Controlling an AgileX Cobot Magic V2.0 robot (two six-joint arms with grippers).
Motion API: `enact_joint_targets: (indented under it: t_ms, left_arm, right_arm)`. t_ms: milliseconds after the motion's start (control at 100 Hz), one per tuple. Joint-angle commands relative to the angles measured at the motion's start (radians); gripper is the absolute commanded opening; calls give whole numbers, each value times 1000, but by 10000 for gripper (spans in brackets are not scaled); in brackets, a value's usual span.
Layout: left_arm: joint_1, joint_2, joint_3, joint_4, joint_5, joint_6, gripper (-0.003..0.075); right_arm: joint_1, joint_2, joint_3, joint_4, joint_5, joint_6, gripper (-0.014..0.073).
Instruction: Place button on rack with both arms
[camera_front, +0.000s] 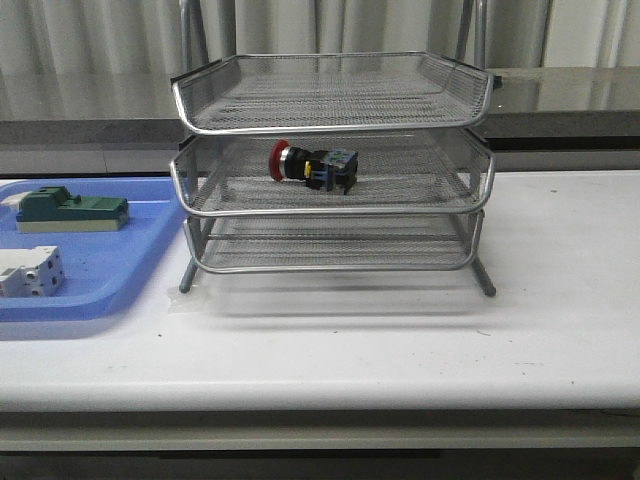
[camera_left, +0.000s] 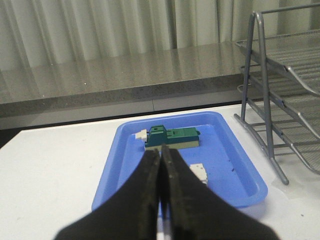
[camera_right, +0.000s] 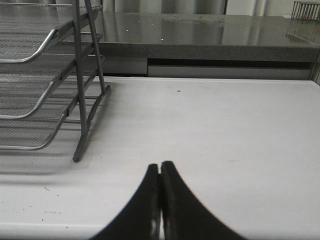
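The button (camera_front: 312, 165), with red head, black body and blue-yellow rear block, lies on its side on the middle tier of the silver wire-mesh rack (camera_front: 333, 125). The rack also shows in the left wrist view (camera_left: 287, 75) and the right wrist view (camera_right: 45, 80). My left gripper (camera_left: 161, 149) is shut and empty, raised above the near end of the blue tray. My right gripper (camera_right: 160, 165) is shut and empty, raised over the white table to the right of the rack. Neither arm shows in the front view.
A flat blue tray (camera_front: 120, 270) left of the rack holds a green-topped block (camera_front: 72, 210) and a white terminal block (camera_front: 30, 270); both show in the left wrist view, the green block (camera_left: 172, 136) and the white block (camera_left: 199, 172). A grey stone ledge (camera_front: 560, 95) runs behind the table.
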Motion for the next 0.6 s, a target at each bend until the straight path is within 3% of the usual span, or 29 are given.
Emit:
enact_joint_targets:
  t_ms: [0, 150, 410, 590]
  left_arm:
    - [1, -30, -3, 36, -87, -66, -20]
    - [1, -32, 32, 104, -106, -188, -20]
    - [1, -32, 111, 104, -227, -198, -20]
    - [1, -32, 111, 104, -222, -198, -20]
  right_arm:
    - [-6, -17, 1, -2, -83, -9, -58]
    - [-6, -17, 1, -2, -83, -9, -58]
    - [-6, -17, 1, -2, -83, -9, -58]
    - [-6, -17, 1, -2, -83, -9, -58]
